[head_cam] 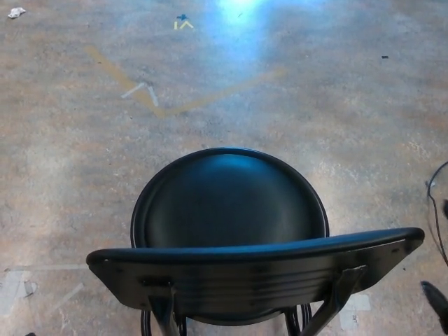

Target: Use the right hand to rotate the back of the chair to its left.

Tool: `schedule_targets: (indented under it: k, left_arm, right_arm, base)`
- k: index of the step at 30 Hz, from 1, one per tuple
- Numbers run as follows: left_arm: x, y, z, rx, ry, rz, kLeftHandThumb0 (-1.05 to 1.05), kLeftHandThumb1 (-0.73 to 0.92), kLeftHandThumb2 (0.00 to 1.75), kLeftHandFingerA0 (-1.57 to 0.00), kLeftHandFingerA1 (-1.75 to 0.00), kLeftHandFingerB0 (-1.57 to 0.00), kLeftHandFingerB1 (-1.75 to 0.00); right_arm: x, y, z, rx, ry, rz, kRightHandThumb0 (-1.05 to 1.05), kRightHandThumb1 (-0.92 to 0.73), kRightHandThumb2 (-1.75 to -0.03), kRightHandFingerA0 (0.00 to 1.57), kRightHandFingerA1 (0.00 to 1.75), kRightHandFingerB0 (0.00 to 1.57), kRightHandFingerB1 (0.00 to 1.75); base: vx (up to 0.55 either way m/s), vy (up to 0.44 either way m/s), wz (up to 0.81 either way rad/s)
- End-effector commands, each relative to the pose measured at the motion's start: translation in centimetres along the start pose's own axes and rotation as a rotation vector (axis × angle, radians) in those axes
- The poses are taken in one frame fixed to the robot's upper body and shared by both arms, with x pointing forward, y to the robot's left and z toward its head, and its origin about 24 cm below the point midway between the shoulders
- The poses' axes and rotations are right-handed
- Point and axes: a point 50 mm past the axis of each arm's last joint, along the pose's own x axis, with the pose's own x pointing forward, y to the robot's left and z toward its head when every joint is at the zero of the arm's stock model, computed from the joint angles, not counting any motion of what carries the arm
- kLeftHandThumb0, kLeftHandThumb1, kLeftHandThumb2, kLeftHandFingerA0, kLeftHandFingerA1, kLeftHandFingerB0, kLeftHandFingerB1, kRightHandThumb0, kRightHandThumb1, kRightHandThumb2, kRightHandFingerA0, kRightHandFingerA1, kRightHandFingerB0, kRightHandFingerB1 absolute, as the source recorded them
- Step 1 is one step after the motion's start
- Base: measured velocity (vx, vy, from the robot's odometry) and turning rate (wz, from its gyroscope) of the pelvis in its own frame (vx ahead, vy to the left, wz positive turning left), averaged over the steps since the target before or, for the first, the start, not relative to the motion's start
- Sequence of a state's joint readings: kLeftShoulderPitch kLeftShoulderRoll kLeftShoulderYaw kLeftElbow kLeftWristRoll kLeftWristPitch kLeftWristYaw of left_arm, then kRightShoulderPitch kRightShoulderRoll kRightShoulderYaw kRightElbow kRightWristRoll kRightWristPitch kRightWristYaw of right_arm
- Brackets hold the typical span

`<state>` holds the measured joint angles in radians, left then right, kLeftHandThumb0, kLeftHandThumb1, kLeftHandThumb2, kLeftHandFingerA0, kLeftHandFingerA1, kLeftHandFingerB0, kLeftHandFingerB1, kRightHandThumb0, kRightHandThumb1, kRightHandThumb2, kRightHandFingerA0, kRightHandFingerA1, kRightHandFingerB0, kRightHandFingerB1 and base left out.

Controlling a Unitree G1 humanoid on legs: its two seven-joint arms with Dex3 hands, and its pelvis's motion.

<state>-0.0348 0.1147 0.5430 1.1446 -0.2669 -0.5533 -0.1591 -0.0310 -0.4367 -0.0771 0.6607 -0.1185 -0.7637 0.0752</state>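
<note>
A black chair stands right in front of me, its round seat [229,199] facing away and its curved backrest [255,269] closest to me along the bottom of the head view. The backrest runs from lower left up to the right, ending at about [418,236]. Only a dark tip of my right hand [435,302] shows at the bottom right corner, just right of and below the backrest's right end, not touching it. My left hand is out of the picture.
A mottled concrete floor [294,105] with yellow and white tape marks [143,94] lies all around the chair. A thin black cable [429,210] curls at the right edge. A white scrap [15,12] lies at the far left.
</note>
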Motion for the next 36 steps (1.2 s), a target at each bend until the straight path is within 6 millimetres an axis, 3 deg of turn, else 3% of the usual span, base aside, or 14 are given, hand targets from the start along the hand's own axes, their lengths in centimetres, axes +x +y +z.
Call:
schedule_targets:
  k: [1,10,12,22,29,32,33,35,36]
  left_arm:
    - [0.1,0.6,0.3,-0.015,-0.013,0.026,-0.64,0.63,0.59,-0.29,-0.43,-0.36,-0.34]
    - [0.1,0.4,0.2,-0.018,-0.013,0.032,-0.63,0.63,0.59,-0.28,-0.43,-0.36,-0.34]
    - [0.1,0.3,0.3,-0.017,-0.029,0.022,-0.63,0.65,0.59,-0.28,-0.44,-0.34,-0.33]
    - [0.4,0.1,0.6,-0.032,-0.035,0.027,-0.61,0.64,0.59,-0.28,-0.46,-0.34,-0.34]
    - [0.7,0.3,1.1,-0.010,-0.043,0.026,-0.62,0.64,0.59,-0.27,-0.45,-0.34,-0.34]
    - [0.7,0.3,1.1,-0.010,-0.043,0.026,-0.62,0.64,0.59,-0.27,-0.45,-0.34,-0.34]
    - [0.6,0.1,1.0,-0.008,-0.044,0.022,-0.62,0.65,0.59,-0.27,-0.46,-0.34,-0.34]
    - [0.6,0.0,1.0,-0.008,-0.044,0.020,-0.62,0.65,0.59,-0.27,-0.46,-0.34,-0.34]
    - [0.5,0.1,0.8,-0.005,-0.040,0.018,-0.67,0.51,0.89,-0.21,-0.52,-0.32,-0.49]
  right_arm:
    - [-0.1,2.0,0.8,-0.025,-0.034,0.170,-1.04,-0.62,-0.60,0.00,0.00,0.00,0.00]
    - [0.1,2.8,1.5,-0.127,-0.055,0.221,-1.05,-0.65,-0.61,0.00,0.00,0.00,0.00]
    - [0.7,3.8,2.4,-0.184,-0.090,0.328,-1.05,-0.66,-0.61,0.00,0.00,0.00,0.00]
    - [1.1,4.7,3.3,-0.204,-0.094,0.399,-1.05,-0.64,-0.62,0.00,0.00,0.00,0.00]
    - [1.7,8.5,5.0,-0.168,-0.174,0.442,-1.05,-0.66,-0.60,0.00,0.00,0.00,0.00]
    - [1.7,8.5,5.0,-0.170,-0.174,0.441,-1.05,-0.66,-0.60,0.00,0.00,0.00,0.00]
    - [1.8,11.5,6.5,-0.145,-0.238,0.519,-1.05,-0.65,-0.60,0.00,0.00,0.00,0.00]
    - [1.7,12.8,7.3,-0.137,-0.268,0.551,-1.05,-0.65,-0.60,0.00,0.00,0.00,0.00]
    - [1.7,15.2,8.9,-0.147,-0.336,0.608,-1.05,-0.65,-0.61,0.00,0.00,0.00,0.00]
  base:
    - [0.00,0.000,0.00]
    - [0.00,0.000,0.00]
    - [0.00,0.000,0.00]
    - [0.00,0.000,0.00]
    - [0.00,0.000,0.00]
    - [0.00,0.000,0.00]
    - [0.00,0.000,0.00]
    - [0.00,0.000,0.00]
    - [0.00,0.000,0.00]
